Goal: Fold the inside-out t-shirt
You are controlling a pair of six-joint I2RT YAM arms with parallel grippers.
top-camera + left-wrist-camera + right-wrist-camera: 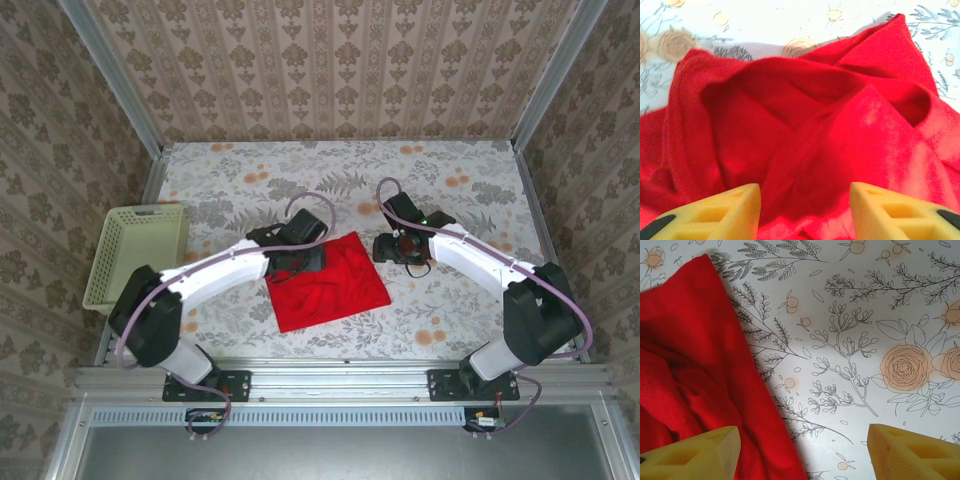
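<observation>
Cloth lies bunched rather than flat: the t-shirt (pixel 328 282) sits as a compact, near-square red patch in the middle of the table (pixel 470 180). It is turned a little so that one corner points to the far right, and it lies well apart from the basket (pixel 135 255) at the left edge. Its slightly longer sides seem to run from the near left up to the far right, though the patch is close enough to square that I would not lean on that. The left gripper (pixel 805 192) hangs directly over the shirt's far-left part, jaws parted to a middling gap with nothing between them. Its wrist view looks down on raised folds and a deep pocket in the cloth just ahead of the fingertips. The right gripper (pixel 802 432) is just off the shirt's far-right edge, jaws wide and empty, mostly above bare tablecloth, with only one finger (pixel 700 450) overlapping the red border. So the shirt lies beneath the left jaws and to one side of the right ones. The left arm is the nearer, and the right would need a short sideways shift toward the centre to reach an edge. The layers look rumpled, so I judge that smoothing or a further fold is due.
</observation>
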